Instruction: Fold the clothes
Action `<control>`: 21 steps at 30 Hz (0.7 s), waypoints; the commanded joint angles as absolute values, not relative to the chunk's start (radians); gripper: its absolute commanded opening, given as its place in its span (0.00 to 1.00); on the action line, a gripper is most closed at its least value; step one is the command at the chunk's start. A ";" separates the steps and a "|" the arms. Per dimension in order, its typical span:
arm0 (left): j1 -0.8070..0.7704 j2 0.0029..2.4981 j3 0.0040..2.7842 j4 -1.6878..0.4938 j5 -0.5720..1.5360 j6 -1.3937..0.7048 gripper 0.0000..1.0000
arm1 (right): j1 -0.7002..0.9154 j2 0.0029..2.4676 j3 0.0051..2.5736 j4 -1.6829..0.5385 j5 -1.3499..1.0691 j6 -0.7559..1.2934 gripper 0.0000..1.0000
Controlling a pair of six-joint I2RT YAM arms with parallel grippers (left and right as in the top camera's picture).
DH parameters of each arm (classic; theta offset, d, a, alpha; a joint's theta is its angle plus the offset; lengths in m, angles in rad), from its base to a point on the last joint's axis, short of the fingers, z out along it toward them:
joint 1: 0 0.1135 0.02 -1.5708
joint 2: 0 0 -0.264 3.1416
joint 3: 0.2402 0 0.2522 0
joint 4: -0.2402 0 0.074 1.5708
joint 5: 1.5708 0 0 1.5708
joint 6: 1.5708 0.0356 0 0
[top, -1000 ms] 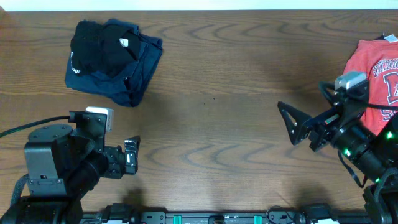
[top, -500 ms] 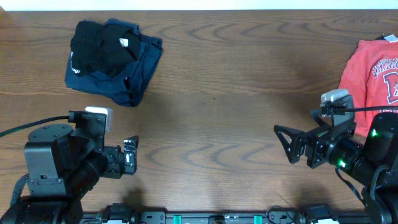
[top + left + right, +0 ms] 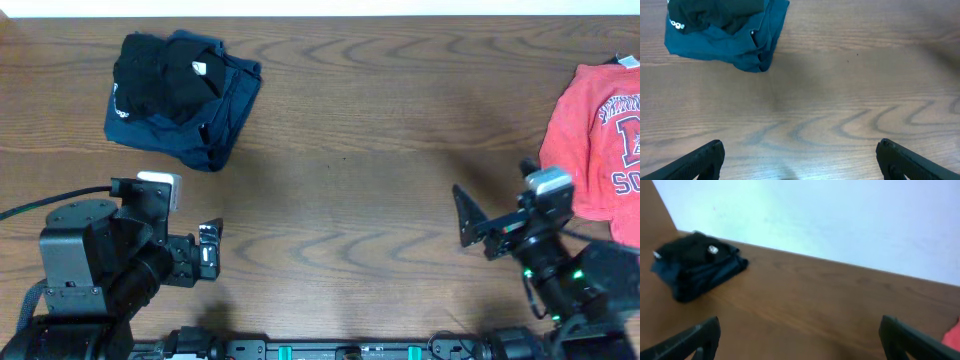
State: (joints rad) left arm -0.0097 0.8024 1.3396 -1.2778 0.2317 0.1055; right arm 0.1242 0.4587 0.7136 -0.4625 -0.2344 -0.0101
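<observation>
— Left gripper (image 3: 212, 250) hangs well above the near left of the surface (image 3: 350, 130), jaws wide apart, nothing between them. Same on the other side?

— Same. Right gripper (image 3: 465, 218) hangs over bare wood at the near right, jaws spread and empty, pointing in toward the middle. Neither one is touching any cloth.

— So where are the clothes?

— Two spots, well apart. At the far left there's a compact stack: the black T-shirt (image 3: 160, 75), its small white tag (image 3: 199, 68) showing, lies on top of the navy garment (image 3: 228, 110). At the right edge lies the coral-red T-shirt (image 3: 590, 140), lettering up and partly out of the overhead picture.

— Is that stack finished?

— I'd call it done, or close to it. Both pieces are bundled small and piled together, though the edges look a bit rumpled, more so in the left wrist view.

— And the red one?

— Spread out and showing no fold that I can make out. By my reading that's the job left. The right arm is the near one, with the shirt just beside its wrist.

— Roughly how far along, then?

— Two of the three visible garments put away and one to go, I'd judge.
</observation>
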 commanded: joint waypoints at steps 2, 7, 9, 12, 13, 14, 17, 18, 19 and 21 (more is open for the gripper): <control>-0.014 0.803 1.346 -1.279 0.223 0.112 0.98 | 0.131 0.324 0.508 -0.398 -0.206 -0.035 0.99; -0.014 0.803 1.346 -1.279 0.223 0.112 0.98 | 0.131 0.139 0.313 -0.350 -0.198 -0.035 0.99; -0.014 0.803 1.346 -1.279 0.223 0.112 0.98 | 0.131 0.055 0.245 -0.331 -0.199 -0.025 0.99; -0.014 0.803 1.346 -1.279 0.223 0.112 0.98 | 0.133 0.017 0.186 -0.296 -0.199 -0.012 0.99; -0.014 0.803 1.346 -1.279 0.223 0.112 0.98 | 0.131 0.024 0.174 -0.279 -0.199 -0.012 0.99; -0.014 0.803 1.346 -1.279 0.223 0.112 0.98 | 0.130 0.023 0.163 -0.268 -0.197 -0.014 0.99; -0.014 0.803 1.346 -1.279 0.223 0.112 0.98 | 0.130 0.004 0.115 -0.214 -0.199 -0.015 0.99; -0.014 0.803 1.346 -1.279 0.223 0.112 0.98 | 0.131 0.005 0.097 -0.200 -0.199 -0.015 0.99; -0.014 0.803 1.346 -1.279 0.223 0.112 0.98 | 0.131 0.005 0.076 -0.189 -0.199 -0.015 0.99; -0.014 0.803 1.346 -1.279 0.223 0.112 0.98 | 0.131 0.005 0.042 -0.143 -0.199 -0.016 0.99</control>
State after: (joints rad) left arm -0.0097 0.8032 1.3396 -1.2778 0.2314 0.1055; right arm 0.1242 0.0143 0.0803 -0.1661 -0.2077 -0.0151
